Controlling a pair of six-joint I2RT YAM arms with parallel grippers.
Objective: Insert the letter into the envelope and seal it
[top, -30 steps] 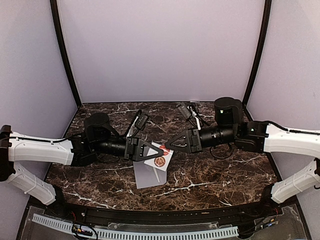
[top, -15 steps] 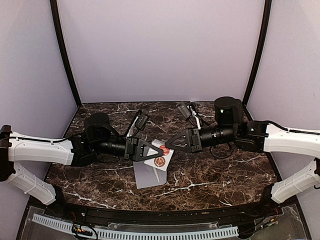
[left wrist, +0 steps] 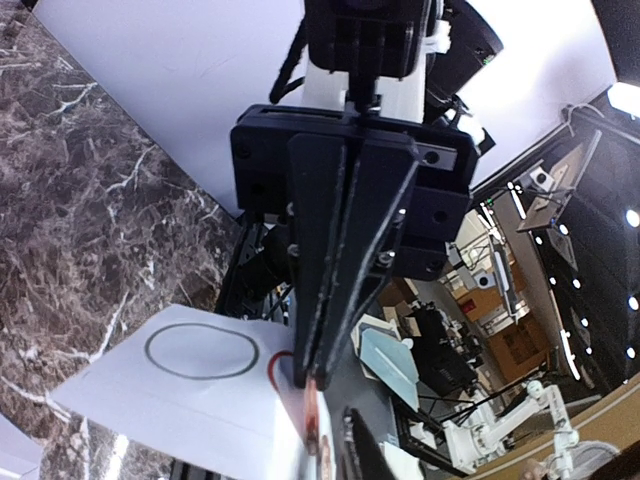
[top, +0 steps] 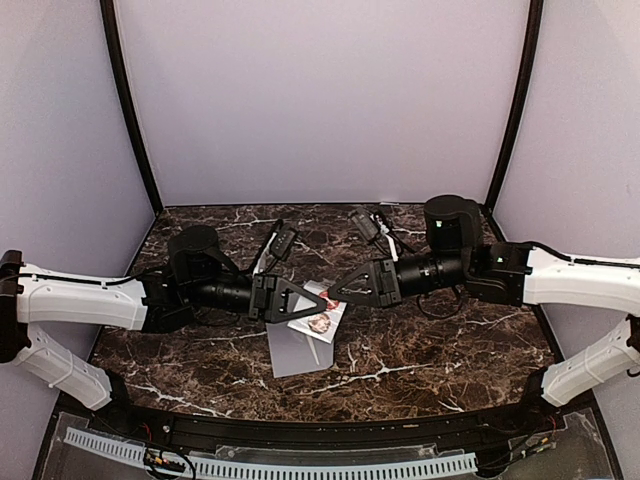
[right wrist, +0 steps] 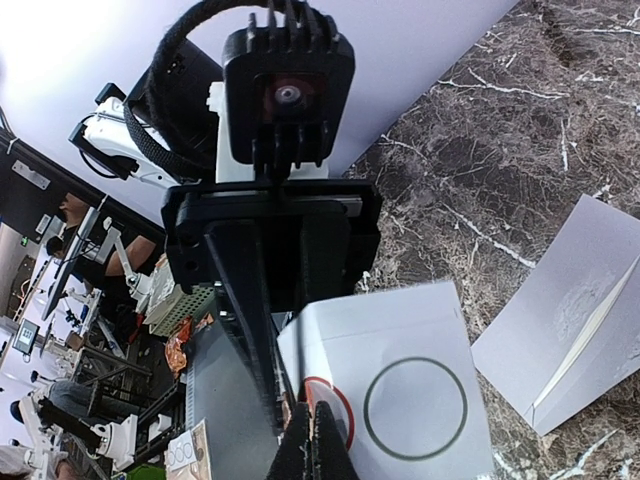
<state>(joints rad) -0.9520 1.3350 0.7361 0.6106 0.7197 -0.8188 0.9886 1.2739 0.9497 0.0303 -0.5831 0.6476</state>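
Top external view: caught the left gripper (top: pixel 320 302) opening at the white sticker sheet (top: pixel 320 322), lifted off the marble table (top: pixel 450 345). Caught the right gripper (top: pixel 333 293) closed, tips at a red seal (right wrist: pixel 338 398), actual hold unconfirmed. Showed the envelope (top: pixel 297 352) lying flat on the stone below, partly overlapped by the sheet. Judged it light, thin, limp and likely to slide; best pinched at an edge or flap. Found no letter; caught the right fingertips at the wrist frame's bottom.
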